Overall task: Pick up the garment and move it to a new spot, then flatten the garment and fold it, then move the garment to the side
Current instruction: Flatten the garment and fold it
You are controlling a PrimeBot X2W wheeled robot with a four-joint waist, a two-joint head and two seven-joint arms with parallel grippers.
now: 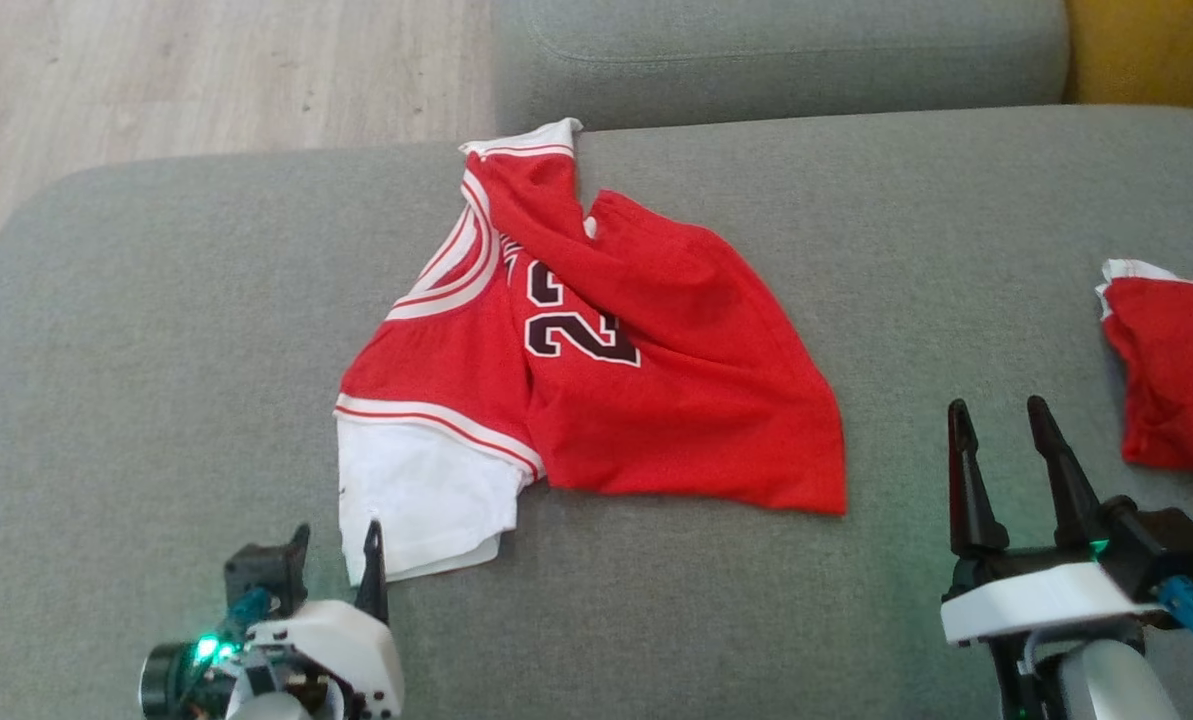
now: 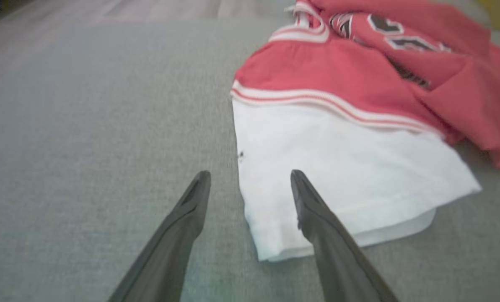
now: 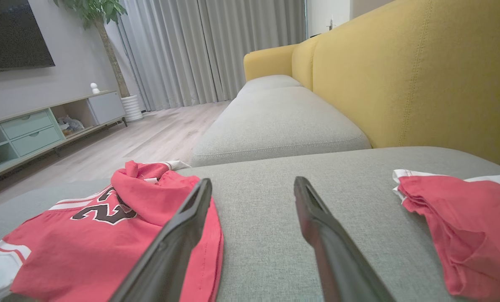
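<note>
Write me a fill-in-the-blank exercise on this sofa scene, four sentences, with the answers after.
1. The part of the jersey nearest the left gripper is ___.
2. The right gripper has its jaws ___ and holds nothing.
3. The jersey lies on a ___ cushion.
4. A second garment, also red, lies to the robot's ___ of the jersey.

Missing words: white; open; grey; right.
</note>
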